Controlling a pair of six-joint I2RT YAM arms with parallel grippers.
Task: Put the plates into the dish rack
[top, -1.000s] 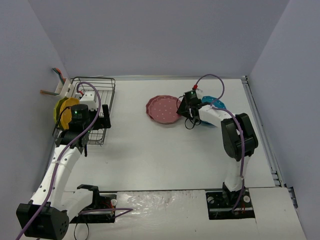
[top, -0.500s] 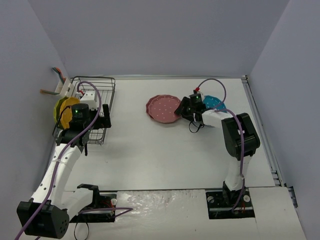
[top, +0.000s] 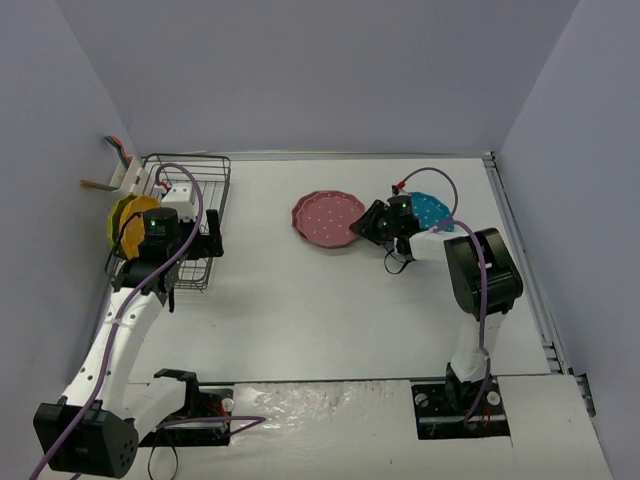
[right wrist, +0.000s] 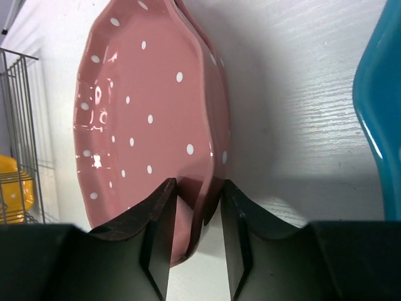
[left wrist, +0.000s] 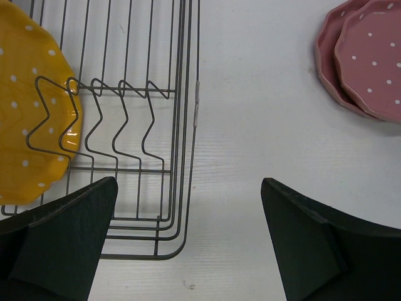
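Currently two pink plates (right hand tight on their rim), left hand spread

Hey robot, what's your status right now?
Left tool open over dish rack edge. Right tool clamped on pink plate rim. Nothing in the way.

White table, black wire rack at far-left corner, two pink dotted plates stacked at middle of far half, blue plate near them towards right edge, arm bases bolted along near edge.
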